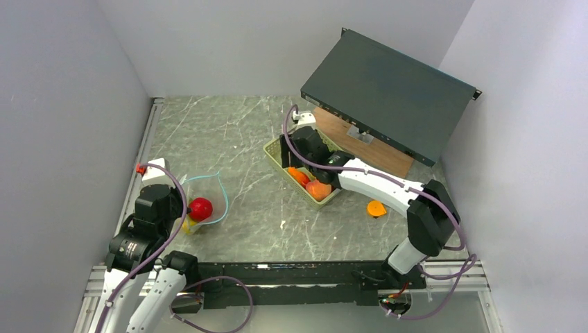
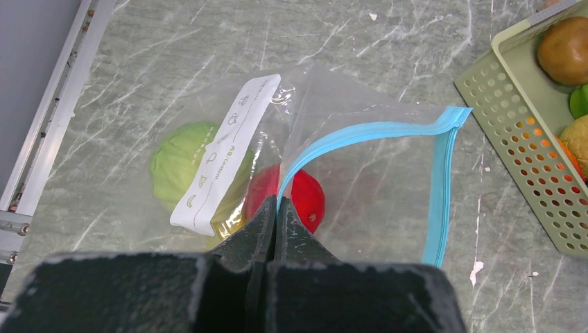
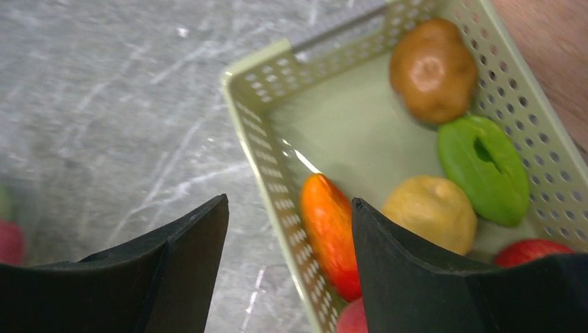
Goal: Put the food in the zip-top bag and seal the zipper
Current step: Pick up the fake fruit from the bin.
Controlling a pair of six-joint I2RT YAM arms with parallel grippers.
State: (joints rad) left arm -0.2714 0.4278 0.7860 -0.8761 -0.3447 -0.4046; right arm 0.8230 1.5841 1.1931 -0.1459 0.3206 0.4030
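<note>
Right gripper spread astride the basket rim, lower centre; I'd shift right to straddle orange food (left gripper pinches zip-top bag).

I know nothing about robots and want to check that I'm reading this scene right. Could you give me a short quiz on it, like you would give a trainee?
1. True or false: the left fingers are pinched shut on the teal zipper of the zip-top bag.
2. Which food lies inside the bag? A) a red piece B) a brown potato C) a green piece with a hole
3. Fill in the blank: the right fingers stand open above the rim of the pale green ____.

Key: 1 true; 2 A; 3 basket.
</note>
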